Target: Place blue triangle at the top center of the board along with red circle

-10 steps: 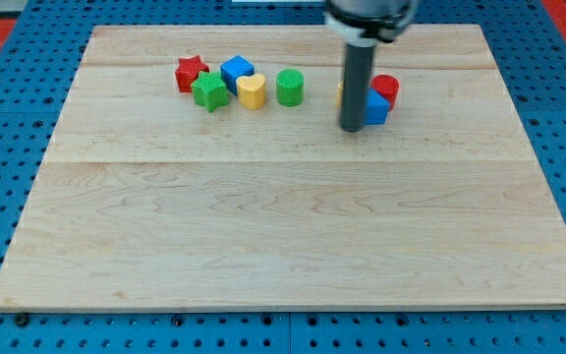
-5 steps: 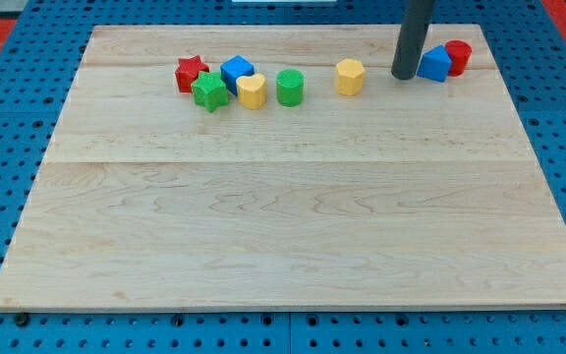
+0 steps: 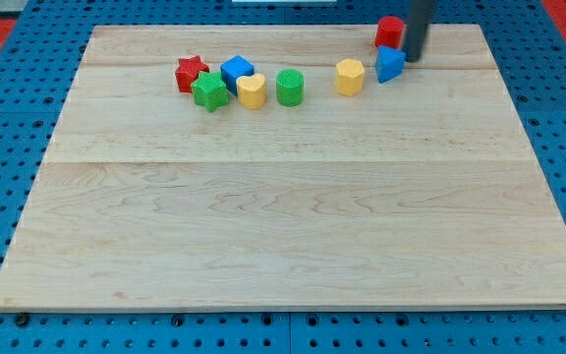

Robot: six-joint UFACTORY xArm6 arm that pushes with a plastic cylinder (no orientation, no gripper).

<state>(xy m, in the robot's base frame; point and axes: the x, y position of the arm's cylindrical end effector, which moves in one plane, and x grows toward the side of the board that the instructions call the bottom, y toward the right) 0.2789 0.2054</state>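
Blue triangle [image 3: 389, 64] near the tabletop's [image 3: 283, 216] top edge, right of centre; red circle [image 3: 390, 31] just above it, touching. My tip [image 3: 414, 59] just right of both. Yellow block [image 3: 350, 76] to the triangle's left. No gripper fitted, so no grasp state.

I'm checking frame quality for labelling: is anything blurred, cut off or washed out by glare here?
Camera view: lighting even, no glare; blocks sharp; my tip sits right of the blue triangle and red circle; the rod is cut off by the top edge.
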